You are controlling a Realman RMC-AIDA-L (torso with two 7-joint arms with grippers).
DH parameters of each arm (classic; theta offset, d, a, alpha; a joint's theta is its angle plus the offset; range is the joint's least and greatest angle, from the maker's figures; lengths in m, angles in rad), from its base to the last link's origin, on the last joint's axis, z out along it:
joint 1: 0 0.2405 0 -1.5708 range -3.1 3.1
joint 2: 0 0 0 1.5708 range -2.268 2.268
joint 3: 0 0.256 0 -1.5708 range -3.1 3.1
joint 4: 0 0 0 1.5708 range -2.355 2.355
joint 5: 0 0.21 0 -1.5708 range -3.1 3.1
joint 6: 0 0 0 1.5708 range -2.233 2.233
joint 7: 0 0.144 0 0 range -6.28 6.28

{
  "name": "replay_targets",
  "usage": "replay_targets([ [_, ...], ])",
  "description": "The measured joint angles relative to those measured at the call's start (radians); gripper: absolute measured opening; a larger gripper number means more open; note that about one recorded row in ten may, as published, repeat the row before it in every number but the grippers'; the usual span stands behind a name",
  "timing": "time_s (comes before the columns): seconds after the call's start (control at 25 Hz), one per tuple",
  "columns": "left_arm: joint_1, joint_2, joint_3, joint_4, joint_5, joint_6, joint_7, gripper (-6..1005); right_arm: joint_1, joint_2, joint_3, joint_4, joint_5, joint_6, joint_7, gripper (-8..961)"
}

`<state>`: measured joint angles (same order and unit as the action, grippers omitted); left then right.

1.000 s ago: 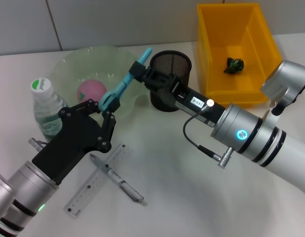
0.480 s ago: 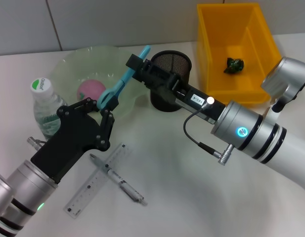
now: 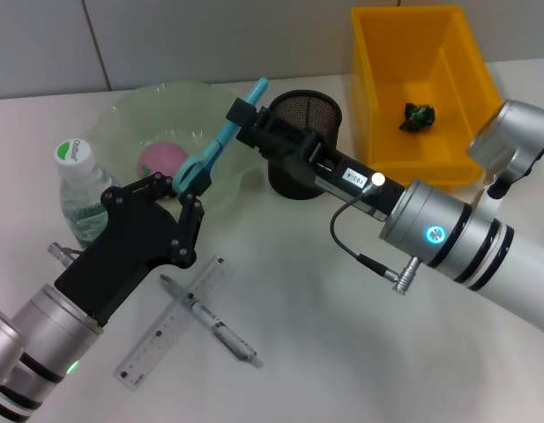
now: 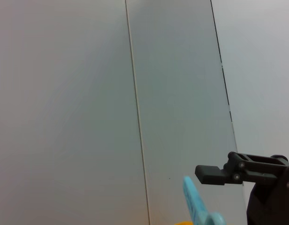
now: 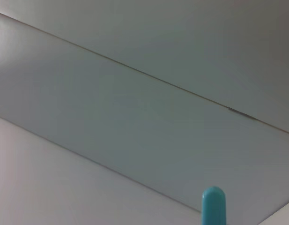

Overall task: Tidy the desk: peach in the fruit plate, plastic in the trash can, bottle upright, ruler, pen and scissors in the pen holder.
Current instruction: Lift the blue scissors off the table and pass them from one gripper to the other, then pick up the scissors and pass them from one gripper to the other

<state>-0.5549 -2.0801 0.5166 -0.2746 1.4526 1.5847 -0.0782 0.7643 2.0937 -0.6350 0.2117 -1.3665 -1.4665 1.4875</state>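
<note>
Two pincers meet at the scissors [image 3: 220, 141], which hang tilted in the air just beside the pen holder [image 3: 304, 143], on its fruit-plate side. The right pincer [image 3: 239, 121] is open around the sheathed blade; its arm reaches across in front of the pen holder. The left pincer [image 3: 185, 189] has its fingers around the scissors' finger loop, and whether they touch it cannot be told. The sheath tip [image 3: 258, 86] points up, level with the pen holder's rim. The fruit plate [image 3: 122, 123] sits just beside the pen holder and holds the peach [image 3: 160, 160]. The bottle [image 3: 82, 189] stands upright beyond that plate, farther from the pen holder. The trash can [image 3: 368, 97] stands near the pen holder's other side with a dark scrap [image 3: 420, 115] inside. The ruler [image 3: 170, 322] and pen [image 3: 210, 321] lie crossed on the worktop [image 3: 324, 352], nearer the robot than the pen holder.
</note>
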Motion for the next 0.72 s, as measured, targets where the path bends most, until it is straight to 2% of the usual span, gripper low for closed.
replay_targets([
  [0.32, 0.004, 0.0, 0.006, 0.0, 0.0, 0.01, -0.001, 100, -0.033, 0.0, 0.001, -0.04, -0.056, 0.003, -0.05, 676],
  [0.72, 0.009, 0.0, 0.008, 0.006, 0.067, 0.016, -0.059, 100, -0.139, -0.004, -0.005, -0.137, -0.076, -0.123, -0.149, 675],
])
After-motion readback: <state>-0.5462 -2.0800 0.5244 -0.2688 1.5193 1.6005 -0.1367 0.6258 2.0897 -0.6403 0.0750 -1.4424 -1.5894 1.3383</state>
